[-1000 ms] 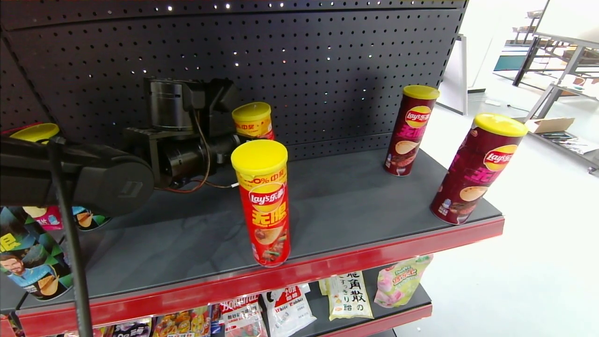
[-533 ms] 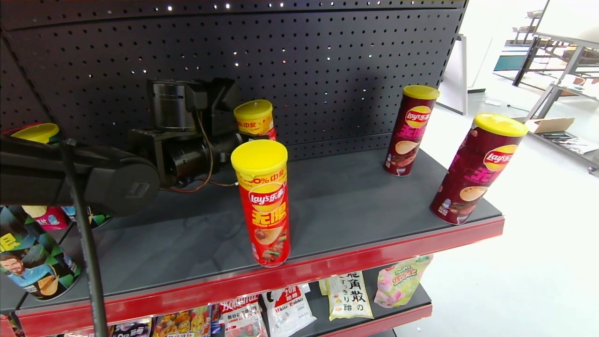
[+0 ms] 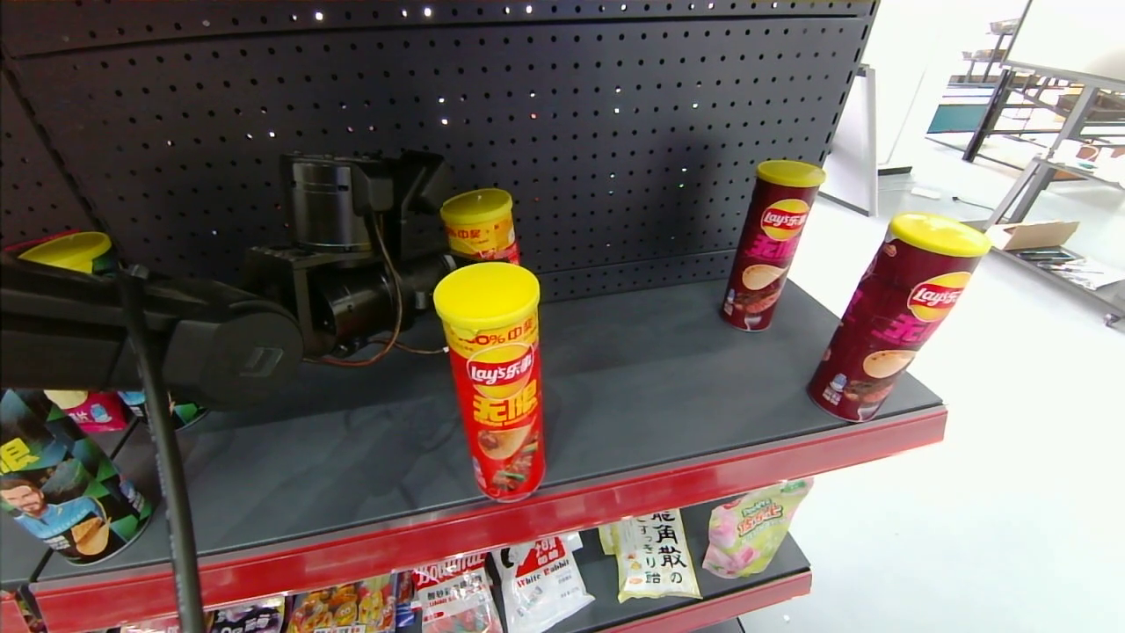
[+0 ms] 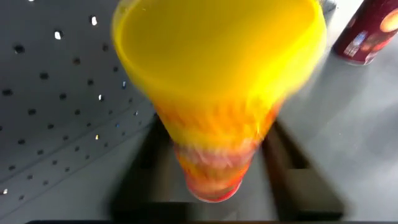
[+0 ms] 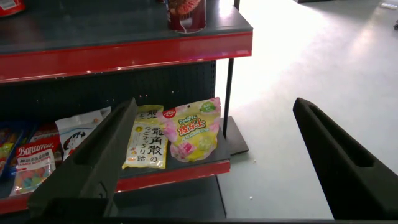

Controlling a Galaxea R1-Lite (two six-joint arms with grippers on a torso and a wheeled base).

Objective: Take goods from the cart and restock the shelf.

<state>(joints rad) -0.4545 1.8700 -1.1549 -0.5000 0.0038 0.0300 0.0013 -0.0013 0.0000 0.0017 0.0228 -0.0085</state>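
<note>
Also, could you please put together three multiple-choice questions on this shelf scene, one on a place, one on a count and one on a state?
1. Where is the rear red can that the left gripper holds?
A. Lying on the floor
B. At the back of the upper shelf, near the pegboard
C. At the upper shelf's front edge

2. How many maroon cans are on the upper shelf?
A. One
B. Two
C. Four

3. How is the right gripper?
A. Open and empty
B. Shut on a bottle
C. Shut on a can

Answers:
1 B: the head view shows it close before the pegboard.
2 B: one stands at the back, and one stands at the front right corner.
3 A: its fingers stand wide apart with nothing between them.
</note>
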